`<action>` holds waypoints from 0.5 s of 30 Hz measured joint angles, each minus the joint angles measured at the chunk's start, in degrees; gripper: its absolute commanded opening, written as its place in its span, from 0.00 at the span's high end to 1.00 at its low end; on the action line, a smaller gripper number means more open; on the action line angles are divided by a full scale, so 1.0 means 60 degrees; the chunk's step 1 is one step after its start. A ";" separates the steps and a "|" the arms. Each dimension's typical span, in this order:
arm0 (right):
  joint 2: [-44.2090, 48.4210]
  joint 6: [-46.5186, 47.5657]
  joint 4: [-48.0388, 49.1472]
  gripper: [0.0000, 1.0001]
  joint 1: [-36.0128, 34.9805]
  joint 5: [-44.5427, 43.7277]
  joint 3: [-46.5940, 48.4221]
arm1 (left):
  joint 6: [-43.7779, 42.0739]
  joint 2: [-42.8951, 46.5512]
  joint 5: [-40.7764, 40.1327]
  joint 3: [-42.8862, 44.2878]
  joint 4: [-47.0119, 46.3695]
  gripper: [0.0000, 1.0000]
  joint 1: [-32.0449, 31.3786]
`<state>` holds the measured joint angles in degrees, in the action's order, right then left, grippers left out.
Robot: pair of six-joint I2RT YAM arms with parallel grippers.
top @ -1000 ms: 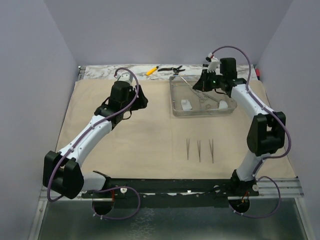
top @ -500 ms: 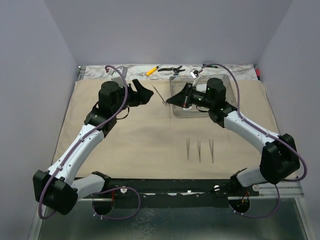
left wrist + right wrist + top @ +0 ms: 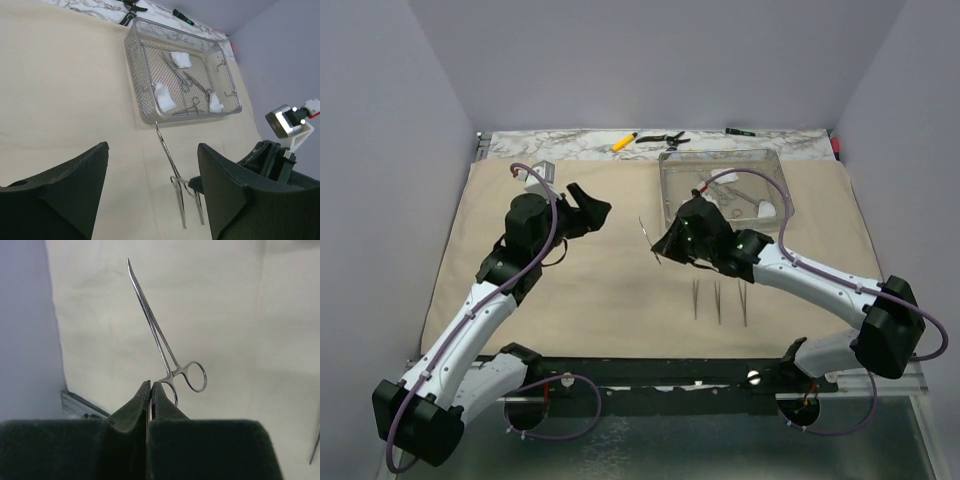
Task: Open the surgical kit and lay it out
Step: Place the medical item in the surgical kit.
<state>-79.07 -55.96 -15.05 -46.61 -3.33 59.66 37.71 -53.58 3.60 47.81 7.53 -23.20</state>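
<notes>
Right tool (image 3: 150, 386) pinches the clamp (image 3: 159, 342) by one ring; its tips project ahead. Judged light, rigid, slippery steel, liable to swing. Left tool (image 3: 152, 150) spread, empty.

In the right wrist view the right hand (image 3: 150, 384) hides part of one ring of the clamp (image 3: 172, 372). The left hand (image 3: 152, 147) is cut off by its own view's lower edge. From above, the contents of the tray (image 3: 667, 185) can be partly made out
</notes>
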 measured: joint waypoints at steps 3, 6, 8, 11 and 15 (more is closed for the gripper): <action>-0.0055 -0.0863 -0.1038 0.99 -0.0754 -0.1115 0.0000 | -0.0011 0.0178 -0.0033 -0.0146 0.0291 0.28 0.0000; -0.0117 -0.1752 -0.1708 0.99 -0.1392 -0.1985 -0.0131 | -0.0062 0.0237 -0.0029 -0.0342 0.0492 0.29 0.0000; -0.0168 -0.2368 -0.2116 0.99 -0.1727 -0.2415 -0.0288 | -0.0109 0.0310 -0.0033 -0.0510 0.0656 0.29 0.0000; -0.0521 -0.3315 -0.2878 0.99 -0.2146 -0.3031 -0.0302 | -0.0171 0.0554 -0.0040 -0.0834 0.0896 0.29 0.0000; -0.1497 -0.4583 -0.4186 0.99 -0.2648 -0.3829 0.0018 | -0.0266 0.0980 -0.0113 -0.1147 0.1071 0.29 0.0000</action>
<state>-88.05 -83.46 -40.16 -62.50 -26.30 59.77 36.12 -47.70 2.92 40.93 13.96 -23.20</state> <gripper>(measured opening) 0.008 0.714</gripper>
